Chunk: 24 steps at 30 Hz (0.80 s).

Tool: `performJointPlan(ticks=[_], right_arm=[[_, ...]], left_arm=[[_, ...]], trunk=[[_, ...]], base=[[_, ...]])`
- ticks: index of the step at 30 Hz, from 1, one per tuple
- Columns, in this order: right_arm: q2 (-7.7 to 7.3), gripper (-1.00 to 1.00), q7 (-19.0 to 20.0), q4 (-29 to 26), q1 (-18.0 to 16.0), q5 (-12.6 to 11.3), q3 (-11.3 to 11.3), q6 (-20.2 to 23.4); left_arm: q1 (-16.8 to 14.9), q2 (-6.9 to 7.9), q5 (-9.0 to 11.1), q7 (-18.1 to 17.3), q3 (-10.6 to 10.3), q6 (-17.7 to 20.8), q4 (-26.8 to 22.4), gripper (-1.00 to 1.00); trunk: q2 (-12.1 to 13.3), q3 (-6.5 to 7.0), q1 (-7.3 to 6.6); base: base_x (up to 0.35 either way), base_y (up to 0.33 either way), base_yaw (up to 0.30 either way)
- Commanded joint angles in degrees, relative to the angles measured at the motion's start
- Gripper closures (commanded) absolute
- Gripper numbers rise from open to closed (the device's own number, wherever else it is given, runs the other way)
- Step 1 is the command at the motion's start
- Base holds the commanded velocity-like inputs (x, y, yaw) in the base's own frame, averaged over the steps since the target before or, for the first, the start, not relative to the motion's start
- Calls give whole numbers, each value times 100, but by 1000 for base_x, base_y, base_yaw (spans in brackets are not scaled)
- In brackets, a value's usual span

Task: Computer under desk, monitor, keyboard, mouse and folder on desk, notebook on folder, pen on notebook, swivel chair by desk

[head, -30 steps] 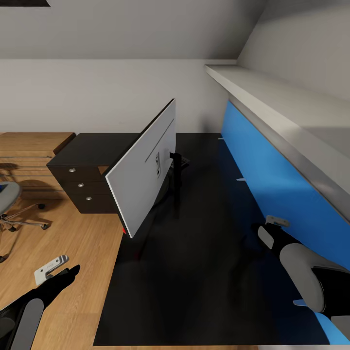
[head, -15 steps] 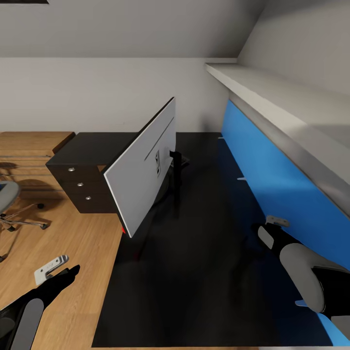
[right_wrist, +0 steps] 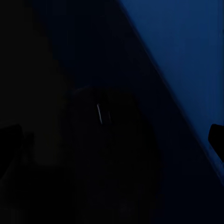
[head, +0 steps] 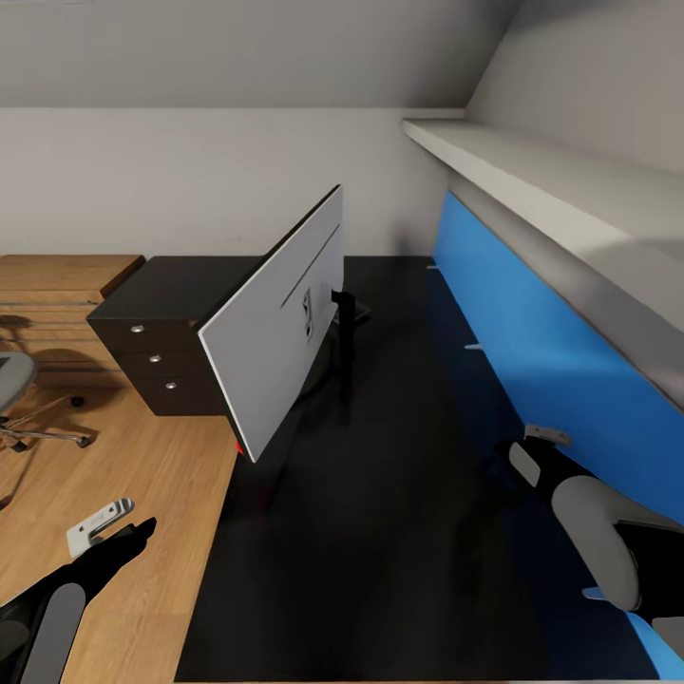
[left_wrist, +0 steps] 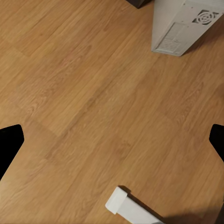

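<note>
monitor (head: 277, 334) stands on the desk (head: 380, 532) near its back left corner, silver-grey back facing the camera, screen turned away toward the left edge, small red dot at its lower corner by that edge. thin black stand (head: 344, 328) planted on the black desktop. drawer block (head: 161, 366) with three round silver knobs sits at the desk's far left end, just behind the monitor. swivel chair (head: 24, 399) is well apart from the desk on the wood floor (head: 104, 475), cut off by the frame, grey seat and chrome base showing. computer (left_wrist: 184, 25) shows in the left wrist view, light-grey tower with vent panel, standing on the floor. a blue panel (head: 541, 351) runs along the desk's right edge under a grey ledge (head: 541, 199).

left gripper (head: 104, 532) hangs over the floor off the desk's left edge, fingers spread, nothing between them. right gripper (head: 532, 446) is over the desk's right side close to the blue panel; right wrist view is very dark, fingers look spread, a dim rounded dark shape (right_wrist: 109, 154) below them, cannot tell what it is.
</note>
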Motion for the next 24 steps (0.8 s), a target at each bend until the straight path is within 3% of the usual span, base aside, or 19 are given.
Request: performJointPlan(ticks=[1,8,24], right_arm=[[-8,-100,-19,-12,-1,-74,-33,33],[-18,-100,-26,-11,-1,-114,-33,36],[-19,-100,-2,-11,-1,-169,-33,375]], left_arm=[[-5,1,61,48,0,21,-7,-100],[-3,1,61,48,0,21,-7,-100],[-4,1,61,48,0,21,-7,-100]], trunk=[[-46,-24,23],[-327,-150,177],[-327,-150,177]], base=[[0,0,0],[0,0,0],[0,0,0]])
